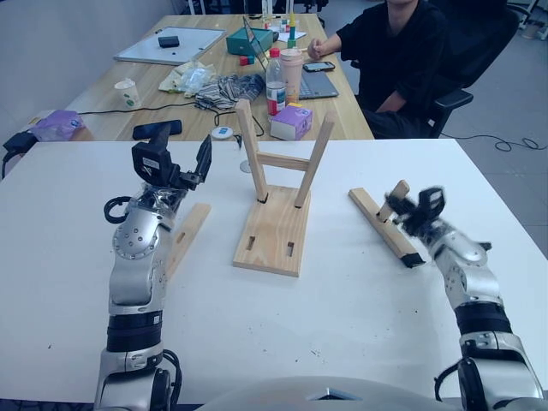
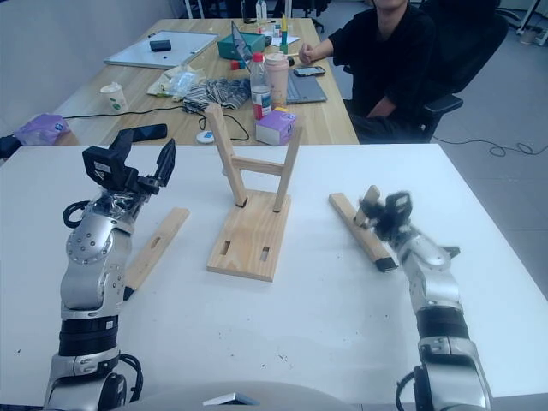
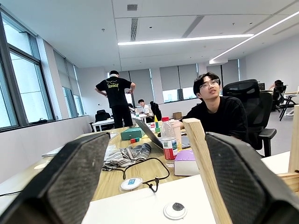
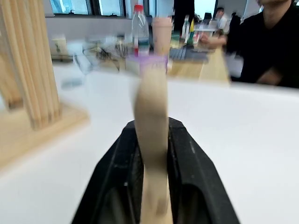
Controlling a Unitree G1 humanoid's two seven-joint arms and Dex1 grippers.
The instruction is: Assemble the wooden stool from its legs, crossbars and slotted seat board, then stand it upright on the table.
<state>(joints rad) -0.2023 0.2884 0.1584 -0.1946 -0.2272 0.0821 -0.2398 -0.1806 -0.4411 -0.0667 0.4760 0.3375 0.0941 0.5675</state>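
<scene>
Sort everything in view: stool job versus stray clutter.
For the job:
seat board with two upright legs and fitted crossbar; left loose leg; right loose leg; held crossbar, clamped in the right gripper.

Lying about, on the far table:
water bottle, purple box, laptop, paper cup, striped cloth.

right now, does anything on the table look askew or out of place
Nothing spilled or broken. The seat board lies flat with only two legs standing at its far end; the near slots are empty. A loose leg lies at left, and the right hand grips a wooden piece.
</scene>
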